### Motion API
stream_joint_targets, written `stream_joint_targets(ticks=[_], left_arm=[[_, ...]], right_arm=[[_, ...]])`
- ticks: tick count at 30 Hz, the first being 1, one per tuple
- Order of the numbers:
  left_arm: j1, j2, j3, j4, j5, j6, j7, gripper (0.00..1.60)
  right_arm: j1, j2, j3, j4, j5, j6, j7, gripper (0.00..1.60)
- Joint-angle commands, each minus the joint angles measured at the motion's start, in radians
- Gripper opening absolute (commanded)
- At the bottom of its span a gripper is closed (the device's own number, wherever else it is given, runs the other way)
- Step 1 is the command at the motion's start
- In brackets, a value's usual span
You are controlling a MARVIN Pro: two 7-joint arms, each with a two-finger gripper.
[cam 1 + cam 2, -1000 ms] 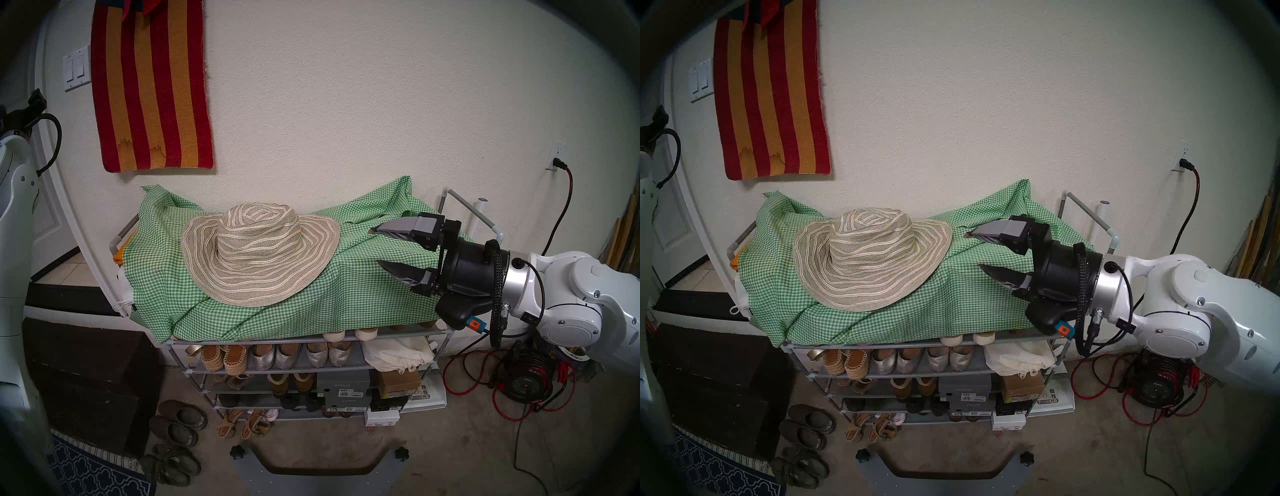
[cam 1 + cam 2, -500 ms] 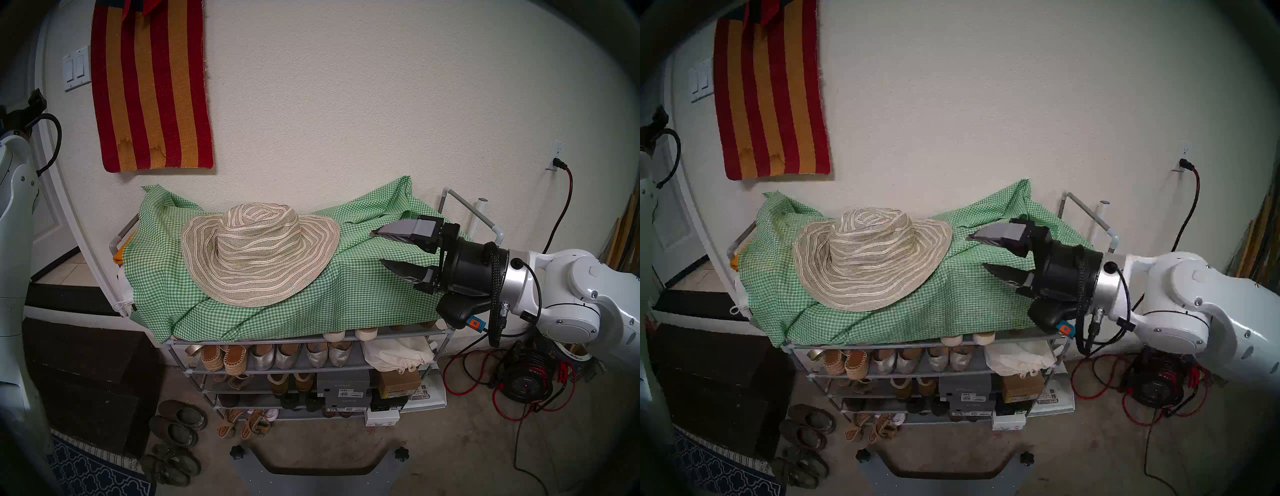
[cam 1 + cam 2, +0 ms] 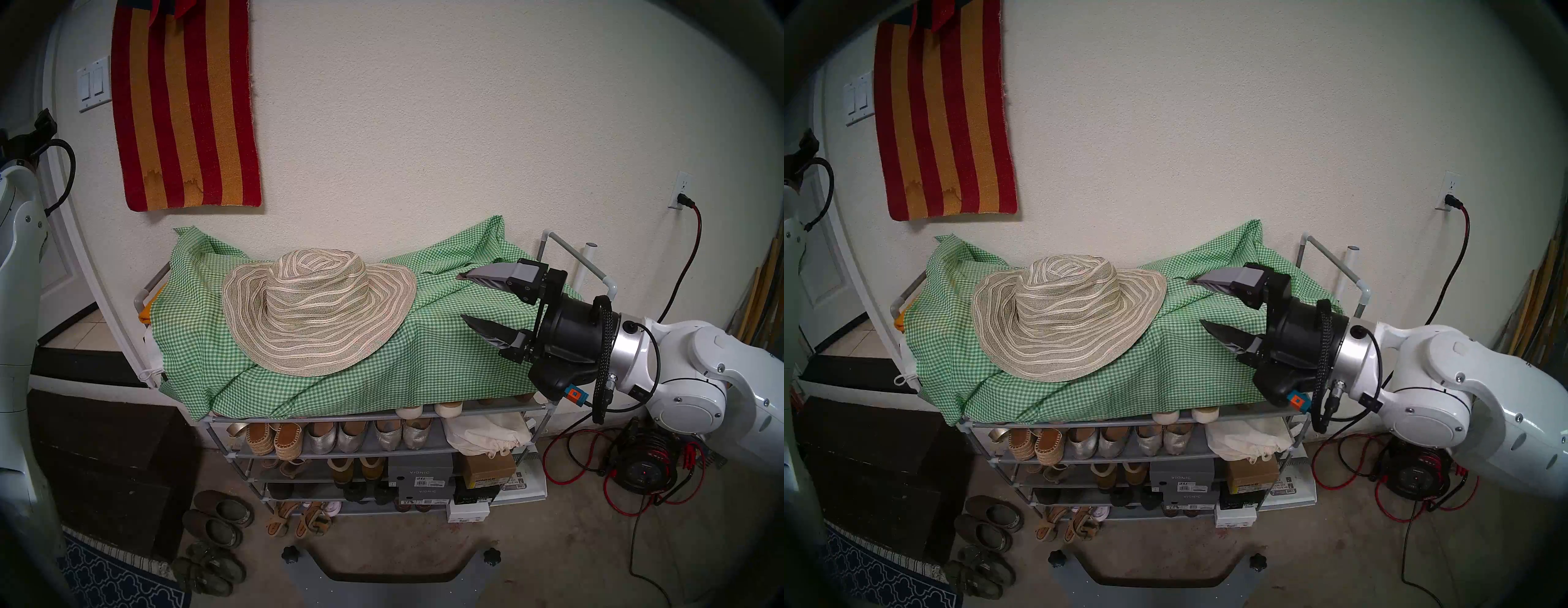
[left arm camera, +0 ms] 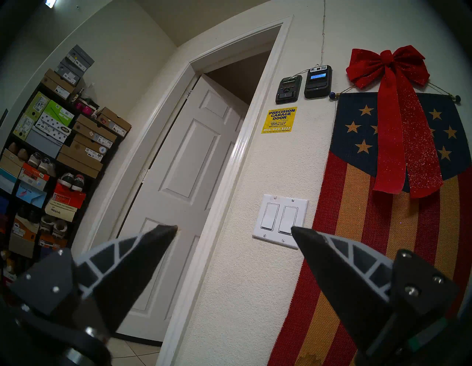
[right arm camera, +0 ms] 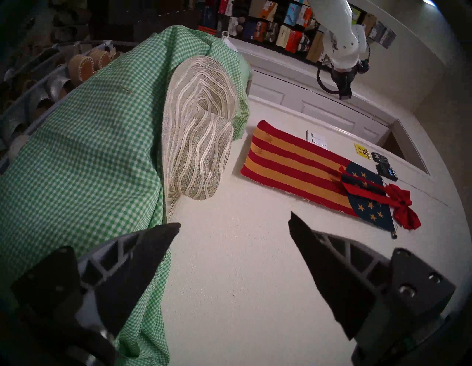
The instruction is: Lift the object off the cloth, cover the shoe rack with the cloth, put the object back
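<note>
The woven sun hat [image 3: 318, 314] lies brim-down on the green-and-white check cloth [image 3: 424, 365], left of centre. The cloth is bunched over the top of the grey shoe rack [image 3: 322, 418]; the lower shelves show their shoes and boxes. My right gripper [image 3: 460, 296] is open and empty, hovering above the cloth's right part, fingertips pointing left at the hat's brim with a gap between. The right wrist view shows the hat [image 5: 199, 143], the cloth [image 5: 76, 166] and the open gripper [image 5: 234, 222]. My left gripper [image 4: 234, 228] is open and empty, raised at the far left, facing the wall.
A red-and-orange striped rug [image 3: 186, 106] hangs on the wall above the rack. Dark wooden steps stand left of it, with loose shoes [image 3: 216, 526] on the floor. A red cable and reel [image 3: 645, 467] lie at the right. An orange towel [image 3: 144, 314] peeks out at the rack's left end.
My right gripper has tilted a little, staying open over the cloth's right part. The hat, the cloth and the left arm have not moved.
</note>
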Motion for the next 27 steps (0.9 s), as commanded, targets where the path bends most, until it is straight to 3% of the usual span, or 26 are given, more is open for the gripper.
stream_joint_targets(ticks=[1,19,27], left_arm=[[-0.001,0.002,-0.001,-0.001,0.002,0.000,0.000,1.60],[0.000,0.003,-0.001,-0.001,0.000,-0.001,0.001,1.60],[0.000,0.003,-0.001,-0.001,-0.001,-0.001,0.001,1.60]], right_arm=[[0.022,-0.085,-0.033,-0.001,0.081,0.019,-0.014,1.60],[0.106,-0.278,-0.148,0.003,0.290,0.055,-0.041,1.60],[0.153,-0.373,-0.229,0.031,0.364,0.069,-0.033,1.60]])
